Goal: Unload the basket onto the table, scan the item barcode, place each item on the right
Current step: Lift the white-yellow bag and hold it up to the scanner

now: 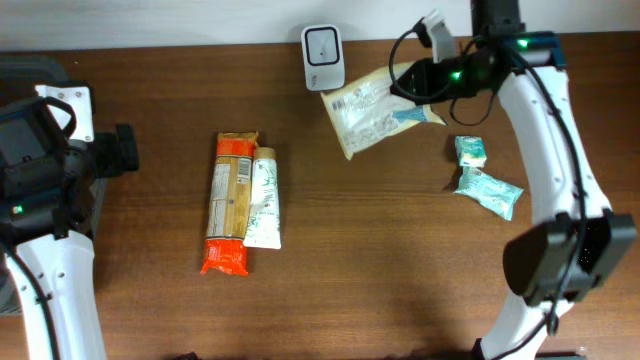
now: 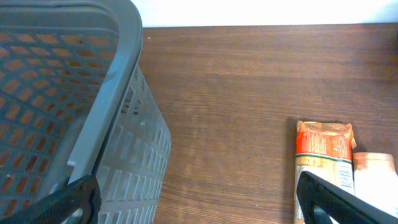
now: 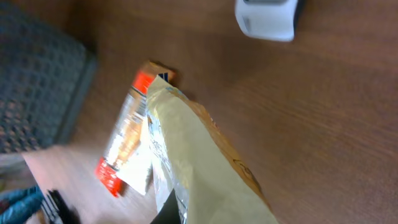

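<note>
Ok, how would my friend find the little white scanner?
Look along the far edge of the table, near the middle. Left of the cream pouch in the right pincer stands the scanner. It's the only white box with a dark square window.

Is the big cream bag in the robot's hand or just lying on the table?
In its hand: the right gripper is shut on the cream bag, near the scanner.

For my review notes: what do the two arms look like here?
Both have white rounded links and black joint housings. The right arm carries a looping black cable and green lights near its wrist; the left arm shows one green light. Its fingers are black.
</note>
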`<state>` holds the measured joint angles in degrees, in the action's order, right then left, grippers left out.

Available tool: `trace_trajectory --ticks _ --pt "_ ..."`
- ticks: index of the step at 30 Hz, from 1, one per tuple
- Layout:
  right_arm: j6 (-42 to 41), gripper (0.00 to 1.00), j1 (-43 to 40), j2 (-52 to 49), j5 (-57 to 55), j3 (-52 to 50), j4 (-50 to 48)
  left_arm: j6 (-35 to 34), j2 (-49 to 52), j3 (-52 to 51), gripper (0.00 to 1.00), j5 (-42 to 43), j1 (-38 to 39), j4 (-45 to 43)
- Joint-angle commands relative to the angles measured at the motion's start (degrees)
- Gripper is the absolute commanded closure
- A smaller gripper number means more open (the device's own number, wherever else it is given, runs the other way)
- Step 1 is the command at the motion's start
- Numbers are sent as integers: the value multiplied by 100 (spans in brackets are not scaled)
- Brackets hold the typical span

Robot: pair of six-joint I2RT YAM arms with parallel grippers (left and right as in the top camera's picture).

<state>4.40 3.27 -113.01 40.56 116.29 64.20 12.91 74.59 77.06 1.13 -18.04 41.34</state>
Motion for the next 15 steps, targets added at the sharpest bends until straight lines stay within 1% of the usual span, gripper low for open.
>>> trace_trajectory --ticks 1,2,6,11,15 --pt "-675 96 35 302 398 68 -151 90 -7 57 1 61 -24 -4" --pt "-804 96 35 343 573 68 -210 90 -7 57 1 61 -24 -4" --pt "-815 96 35 343 1200 68 -282 90 -7 57 1 61 -24 -4" --pt "-815 96 -319 343 2564 68 -295 90 -7 57 1 61 -24 -4" --pt "-813 96 -525 343 2734 68 -286 90 -7 57 1 61 -24 -4"
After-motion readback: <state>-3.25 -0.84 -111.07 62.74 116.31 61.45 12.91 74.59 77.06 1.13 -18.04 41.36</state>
